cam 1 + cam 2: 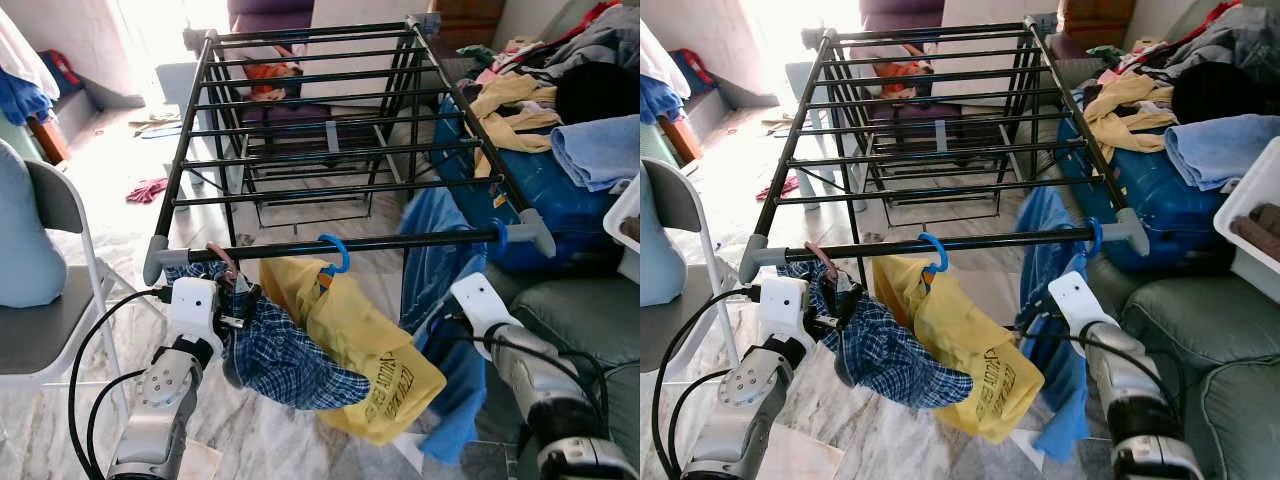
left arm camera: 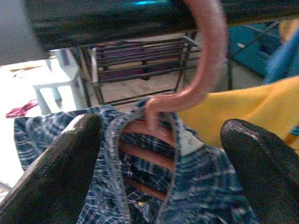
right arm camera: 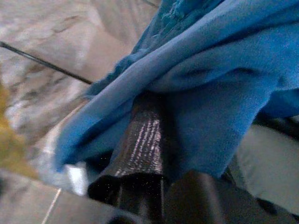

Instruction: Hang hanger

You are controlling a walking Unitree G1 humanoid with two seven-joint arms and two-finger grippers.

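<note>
Silver arms, white wrists, looping black cables.

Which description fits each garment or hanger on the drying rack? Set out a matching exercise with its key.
Things:
1. plaid shirt
2. yellow garment
3. blue garment
4. pink hanger hook

Descriptions:
A. hangs from a blue hook at the middle of the front rail
B. hanging against the right gripper
C. curves up at the front rail between the left gripper's fingers
D. checked dark blue and white

Pairs: 1-D, 2-A, 3-B, 4-C

Hung yellow garment crowds rail beside checked shirt.
</note>
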